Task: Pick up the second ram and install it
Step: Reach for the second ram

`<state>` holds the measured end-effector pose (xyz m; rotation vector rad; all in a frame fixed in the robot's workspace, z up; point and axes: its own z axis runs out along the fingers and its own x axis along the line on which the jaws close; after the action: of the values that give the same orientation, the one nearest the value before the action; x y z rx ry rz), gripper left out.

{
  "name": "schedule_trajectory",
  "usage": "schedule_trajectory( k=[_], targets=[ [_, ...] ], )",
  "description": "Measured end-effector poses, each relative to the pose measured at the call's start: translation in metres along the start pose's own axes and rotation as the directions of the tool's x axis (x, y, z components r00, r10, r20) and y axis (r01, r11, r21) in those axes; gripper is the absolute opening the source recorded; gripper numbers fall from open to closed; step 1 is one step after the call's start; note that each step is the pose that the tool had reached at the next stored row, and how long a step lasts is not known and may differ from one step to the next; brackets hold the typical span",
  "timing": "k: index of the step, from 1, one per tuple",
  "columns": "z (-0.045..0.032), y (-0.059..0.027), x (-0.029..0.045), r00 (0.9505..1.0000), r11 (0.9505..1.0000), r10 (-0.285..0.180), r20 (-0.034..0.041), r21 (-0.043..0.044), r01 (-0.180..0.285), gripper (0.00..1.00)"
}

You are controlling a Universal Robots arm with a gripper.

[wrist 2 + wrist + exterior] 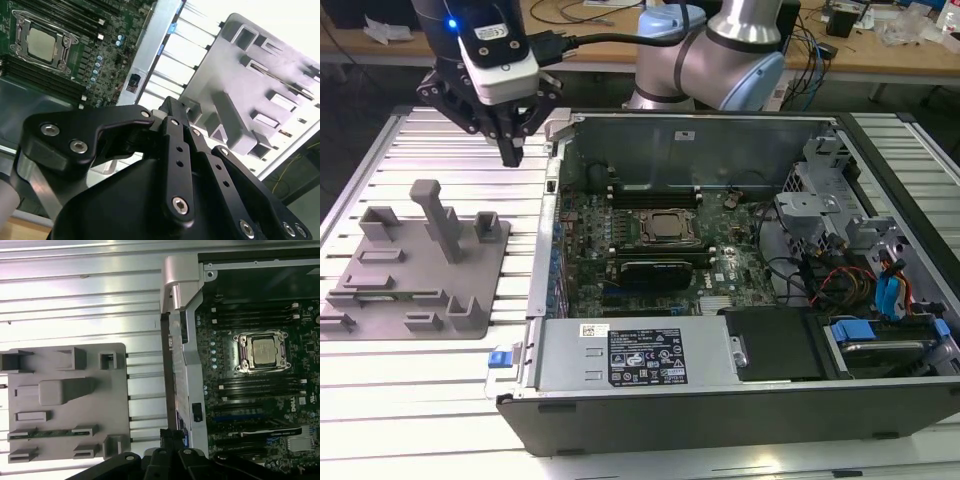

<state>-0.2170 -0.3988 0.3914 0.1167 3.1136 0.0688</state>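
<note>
The second ram (pixel 50 433) is a thin green stick standing on its long edge in the grey holder tray (pixel 65 390), between two pairs of clips near one edge of the tray. In the exterior view the ram (pixel 392 297) rests low on the tray (pixel 415 270) at the exterior view's left. My gripper (pixel 512 150) hangs above the slatted table, between the tray and the computer case's left wall. Its fingers (pixel 172 435) are shut with nothing between them. In the second wrist view the gripper (pixel 170 107) points down at the gap between tray (pixel 260 75) and case.
The open computer case (pixel 720 380) takes up the middle and the exterior view's right. Its motherboard carries a CPU socket (pixel 665 228) (pixel 263 351) with long black memory slots (pixel 260 315) on both sides. A tall post (pixel 440 215) rises from the tray. The case's metal wall (pixel 175 315) stands beside the gripper.
</note>
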Motion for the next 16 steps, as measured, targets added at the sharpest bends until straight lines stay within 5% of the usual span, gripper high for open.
schedule_trajectory(
  k=[8, 16],
  targets=[
    [-0.0001, -0.0012, 0.0161, 1.0, 1.0, 0.0, 0.0004, -0.0001, 0.0, 0.08],
    [-0.0001, -0.0031, 0.0402, 1.0, 1.0, 0.0, 0.0009, -0.0001, 0.0, 0.08]
  ],
)
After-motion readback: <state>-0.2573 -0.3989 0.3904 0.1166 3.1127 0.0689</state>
